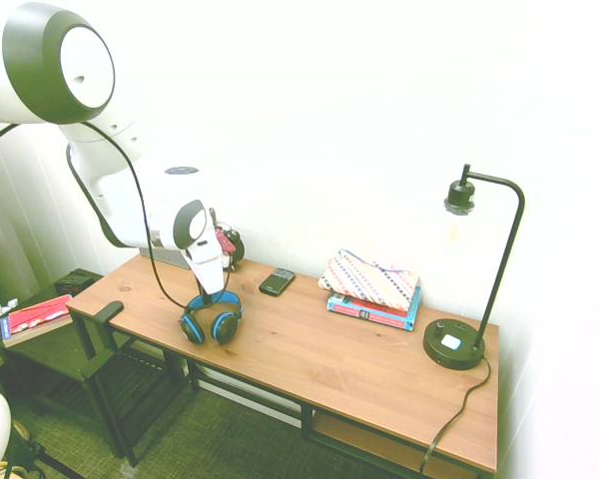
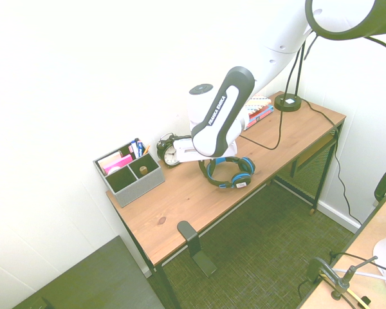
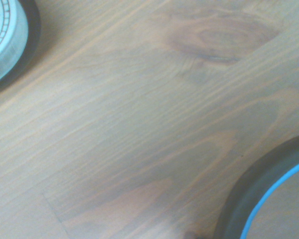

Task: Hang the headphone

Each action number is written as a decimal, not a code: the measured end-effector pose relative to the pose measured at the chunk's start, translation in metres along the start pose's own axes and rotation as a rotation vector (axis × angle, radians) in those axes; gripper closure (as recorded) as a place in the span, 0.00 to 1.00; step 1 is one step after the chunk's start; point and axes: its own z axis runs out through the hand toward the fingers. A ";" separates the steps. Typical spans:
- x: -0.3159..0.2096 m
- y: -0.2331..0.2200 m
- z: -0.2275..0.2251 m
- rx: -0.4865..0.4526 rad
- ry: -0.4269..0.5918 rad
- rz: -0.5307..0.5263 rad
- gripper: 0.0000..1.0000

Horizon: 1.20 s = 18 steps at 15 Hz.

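Grasp prob. in hand: jaws at headphone, well apart from hook, can't tell if spread or pinching; next, confirm grip, lift, carry over hook.

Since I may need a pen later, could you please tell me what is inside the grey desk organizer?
The grey organizer holds pens and something pink. Its walls hide the bottoms of its compartments.
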 end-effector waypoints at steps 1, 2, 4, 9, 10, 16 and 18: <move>0.000 0.000 0.000 0.000 -0.003 0.000 1.00; 0.000 -0.001 -0.001 0.001 -0.006 -0.004 1.00; -0.005 -0.003 -0.015 0.021 -0.017 -0.023 1.00; -0.050 0.022 -0.129 -0.027 -0.014 -0.200 1.00; -0.064 0.035 -0.150 -0.043 -0.014 -0.262 1.00; -0.179 0.124 -0.148 -0.141 -0.024 -0.601 1.00; -0.213 0.154 -0.105 -0.157 -0.048 -0.660 1.00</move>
